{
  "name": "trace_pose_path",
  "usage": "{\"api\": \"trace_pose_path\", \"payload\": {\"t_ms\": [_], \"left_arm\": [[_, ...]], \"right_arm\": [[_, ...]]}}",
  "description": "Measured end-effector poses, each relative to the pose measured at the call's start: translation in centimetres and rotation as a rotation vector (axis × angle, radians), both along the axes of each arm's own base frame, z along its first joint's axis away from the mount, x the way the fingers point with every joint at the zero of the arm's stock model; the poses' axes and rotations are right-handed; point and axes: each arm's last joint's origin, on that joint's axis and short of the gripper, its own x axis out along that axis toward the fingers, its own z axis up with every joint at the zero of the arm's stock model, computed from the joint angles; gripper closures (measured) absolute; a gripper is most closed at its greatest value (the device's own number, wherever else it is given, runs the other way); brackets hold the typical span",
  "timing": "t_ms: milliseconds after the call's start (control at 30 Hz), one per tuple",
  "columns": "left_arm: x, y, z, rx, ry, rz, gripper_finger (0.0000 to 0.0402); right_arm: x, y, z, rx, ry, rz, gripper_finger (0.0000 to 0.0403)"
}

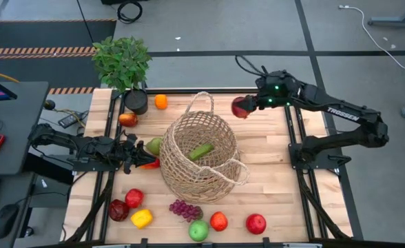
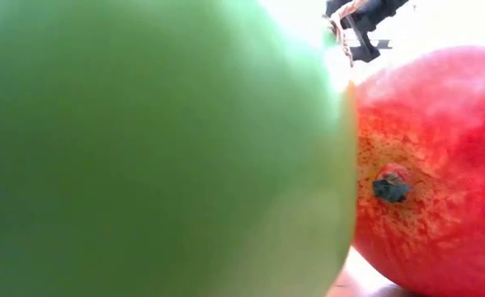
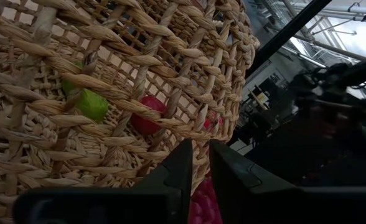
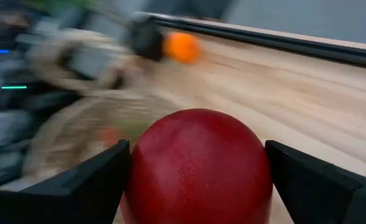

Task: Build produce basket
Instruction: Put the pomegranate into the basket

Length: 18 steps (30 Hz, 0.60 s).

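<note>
The tan wicker basket (image 1: 199, 155) stands mid-table with a green cucumber (image 1: 201, 151) inside. My right gripper (image 1: 242, 107) hangs above the table's far side, just past the basket's far right rim, shut on a dark red pomegranate (image 4: 198, 165). My left gripper (image 1: 135, 155) is shut and level at the basket's left wall (image 3: 139, 106). A green pear (image 1: 153, 145) and a red piece (image 1: 149, 164) lie beside its fingers. More produce lies along the near edge: purple grapes (image 1: 185, 209), a yellow pepper (image 1: 141, 218) and a green apple (image 1: 198, 231). My right gripper pinches the dark red pomegranate between its two fingers (image 4: 102, 180), one on each side of the pomegranate's widest part (image 4: 139, 168). The fingers slant down from the table's right. The pomegranate is lifted clear of the table. My left gripper's shut fingertips (image 3: 183, 162) are right at the basket's woven wall; whether they touch it or pinch a strand, I cannot tell.
A potted plant (image 1: 123, 62) stands at the far left, with an orange (image 1: 160, 101) and a red-orange fruit (image 1: 127, 118) beside it. Red apples (image 1: 255, 223) lie at the near edge. In the low view a green apple (image 2: 143, 148) and a red fruit (image 2: 432, 165) block the camera.
</note>
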Motion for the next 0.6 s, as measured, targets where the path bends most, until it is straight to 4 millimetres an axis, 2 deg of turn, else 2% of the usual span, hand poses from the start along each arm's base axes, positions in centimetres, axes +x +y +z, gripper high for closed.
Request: {"api": "trace_pose_path", "payload": {"t_ms": [300,433,600], "left_arm": [[0.0,0.0,0.0,0.0,0.0,0.0,0.0341],[0.0,0.0,0.0,0.0,0.0,-0.001,0.0344],[0.0,0.0,0.0,0.0,0.0,0.0,0.0341]], "right_arm": [[2.0,1.8,5.3,-0.077,-0.569,0.269,0.0035],[1.8,2.0,7.4,-0.067,-0.78,0.306,0.0035],[1.3,2.6,9.1,-0.105,-0.955,0.351,0.0035]]}}
